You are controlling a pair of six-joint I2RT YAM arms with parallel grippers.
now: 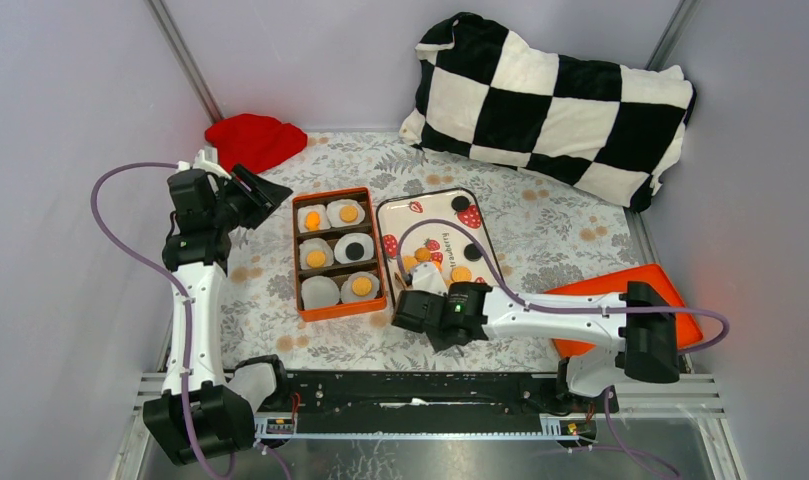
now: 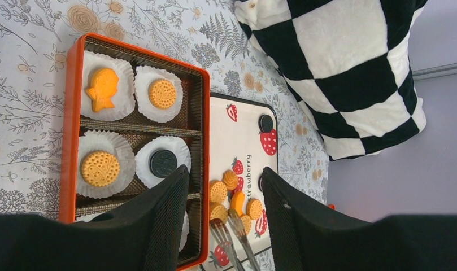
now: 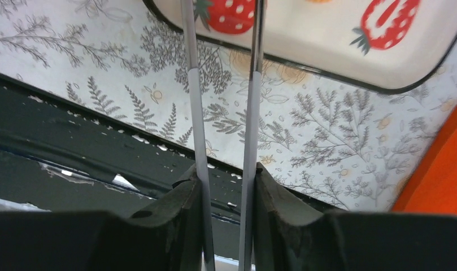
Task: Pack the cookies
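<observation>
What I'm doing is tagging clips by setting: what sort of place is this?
Probably a lab test booth: plain grey walls enclose a floral tablecloth, a metal mounting rail along its near edge.

I am counting one box (image 1: 296,255), six paper cups (image 1: 320,292), five cookies (image 1: 316,258) in them, at least six more on one tray (image 1: 420,215), one pillow (image 1: 550,95), one red cloth (image 1: 255,140), one pair of tongs (image 3: 199,113).

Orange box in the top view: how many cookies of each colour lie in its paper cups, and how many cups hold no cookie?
Orange-golden cookies: 4
Black cookies: 1
Empty paper cups: 1
Total: 5 cookies in 6 cups
</observation>
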